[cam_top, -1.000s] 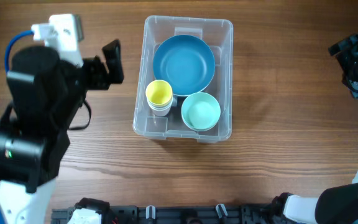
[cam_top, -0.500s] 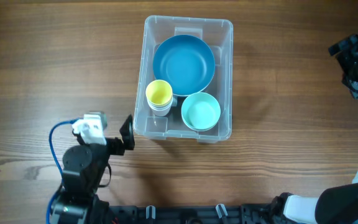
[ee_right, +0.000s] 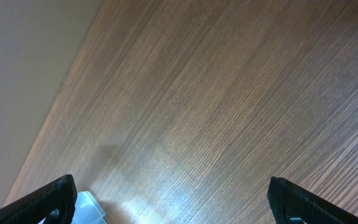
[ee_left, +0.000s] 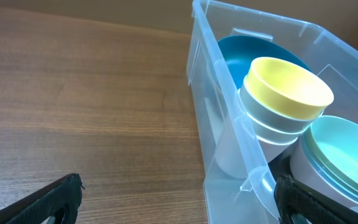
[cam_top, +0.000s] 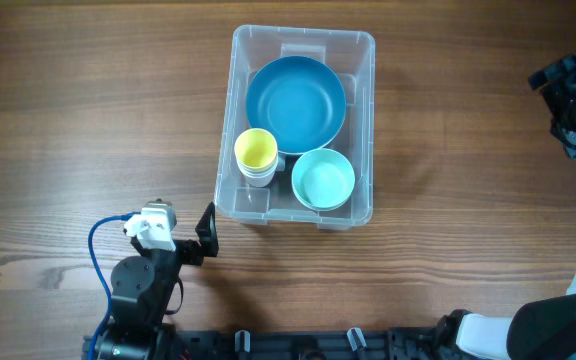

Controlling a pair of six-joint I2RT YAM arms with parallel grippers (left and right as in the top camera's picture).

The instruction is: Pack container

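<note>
The container [cam_top: 362, 120], a large clear plastic bin, stands at the table's middle back. It holds a blue bowl [cam_top: 295, 103], a yellow cup [cam_top: 256, 150] stacked on white cups, and a mint bowl [cam_top: 323, 179]. My left gripper [cam_top: 206, 232] is open and empty, low by the container's front left corner. In the left wrist view the gripper [ee_left: 179, 199] faces the container wall [ee_left: 222, 112], with the yellow cup [ee_left: 288, 87], blue bowl [ee_left: 241, 53] and mint bowl [ee_left: 344, 155] behind it. My right gripper [cam_top: 558, 110] is open and empty at the far right edge.
In the right wrist view the open gripper [ee_right: 173, 199] looks over bare wooden table, with a corner of the container [ee_right: 86, 208] at the lower left. A black rail [cam_top: 298, 345] runs along the table's front edge.
My left arm has swung from the back left down to the front, ending by the container's front left corner. The right arm and the container's contents have not moved.
</note>
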